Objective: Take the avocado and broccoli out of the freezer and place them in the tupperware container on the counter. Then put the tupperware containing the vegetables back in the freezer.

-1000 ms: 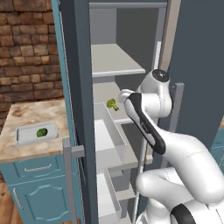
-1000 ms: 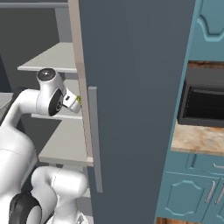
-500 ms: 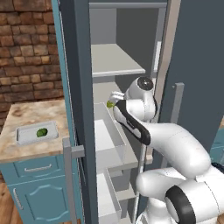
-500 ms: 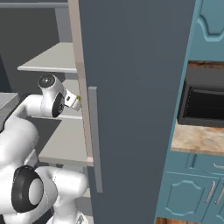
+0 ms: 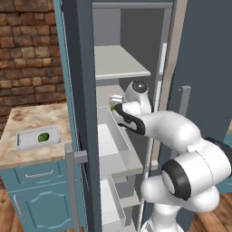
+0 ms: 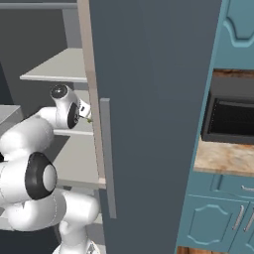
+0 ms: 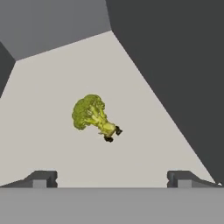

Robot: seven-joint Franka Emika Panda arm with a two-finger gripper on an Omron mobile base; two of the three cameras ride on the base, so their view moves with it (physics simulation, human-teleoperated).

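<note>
As the arm has swung deeper into the freezer, the empty, wide-open gripper probably nears the broccoli mid-shelf.

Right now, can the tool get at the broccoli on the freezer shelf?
Probably yes. The broccoli lies alone on the shelf ahead of the open tool, with nothing between them.
</note>
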